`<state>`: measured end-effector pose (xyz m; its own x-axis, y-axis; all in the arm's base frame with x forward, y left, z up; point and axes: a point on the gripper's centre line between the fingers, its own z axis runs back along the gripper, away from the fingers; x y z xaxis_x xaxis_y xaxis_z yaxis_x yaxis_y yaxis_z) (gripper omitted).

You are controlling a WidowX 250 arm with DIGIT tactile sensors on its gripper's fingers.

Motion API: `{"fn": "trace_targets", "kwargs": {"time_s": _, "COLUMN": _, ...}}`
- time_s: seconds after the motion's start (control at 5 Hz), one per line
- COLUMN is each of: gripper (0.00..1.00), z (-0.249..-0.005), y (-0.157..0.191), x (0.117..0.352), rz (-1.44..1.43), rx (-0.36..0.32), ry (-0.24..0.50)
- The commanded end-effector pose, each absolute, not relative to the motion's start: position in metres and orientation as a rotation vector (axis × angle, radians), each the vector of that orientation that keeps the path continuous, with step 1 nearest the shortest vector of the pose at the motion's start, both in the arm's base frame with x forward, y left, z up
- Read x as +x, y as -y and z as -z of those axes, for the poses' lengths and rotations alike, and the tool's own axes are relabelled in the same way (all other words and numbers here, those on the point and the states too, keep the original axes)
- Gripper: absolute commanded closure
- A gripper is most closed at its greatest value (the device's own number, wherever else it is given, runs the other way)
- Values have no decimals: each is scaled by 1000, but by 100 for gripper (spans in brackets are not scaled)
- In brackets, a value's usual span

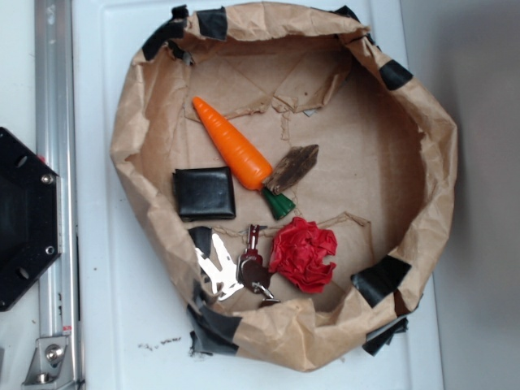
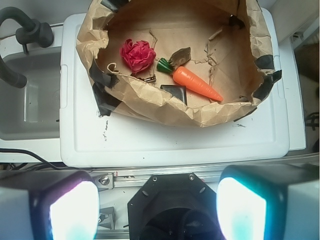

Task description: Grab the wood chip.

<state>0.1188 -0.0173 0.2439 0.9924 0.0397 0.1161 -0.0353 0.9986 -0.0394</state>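
Observation:
The wood chip [image 1: 292,167] is a small dark-brown, rough, pointed piece lying flat inside the brown paper nest [image 1: 130,138], touching the leafy end of the orange toy carrot [image 1: 234,148]. In the wrist view the wood chip [image 2: 181,56] lies far ahead, just behind the carrot's green top [image 2: 163,65]. My gripper [image 2: 157,210] is open, its two pale fingers [image 2: 74,210] spread wide with nothing between them, high above the robot base and well short of the nest. The gripper does not show in the exterior view.
Inside the nest also lie a black square wallet [image 1: 204,192], a crumpled red paper flower [image 1: 303,253], keys [image 1: 253,268] and a silver clip [image 1: 215,266]. The nest sits on a white lid [image 2: 175,135]. A metal rail [image 1: 50,162] and black base [image 1: 24,219] stand left.

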Motion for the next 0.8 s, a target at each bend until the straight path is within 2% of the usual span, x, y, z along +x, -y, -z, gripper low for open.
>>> {"fn": "trace_targets", "kwargs": {"time_s": 0.0, "gripper": 0, "z": -244, "y": 17, "x": 119, "rz": -38, "rx": -37, "ry": 117}}
{"fn": "trace_targets", "kwargs": {"time_s": 0.2, "gripper": 0, "z": -194, "y": -4, "x": 169, "rz": -184, "rx": -13, "ry": 62}}
{"fn": "trace_targets", "kwargs": {"time_s": 0.4, "gripper": 0, "z": -157, "y": -13, "x": 215, "rz": -279, "rx": 43, "ry": 35}}
{"fn": "trace_targets", "kwargs": {"time_s": 0.6, "gripper": 0, "z": -132, "y": -21, "x": 255, "rz": -387, "rx": 69, "ry": 32}}
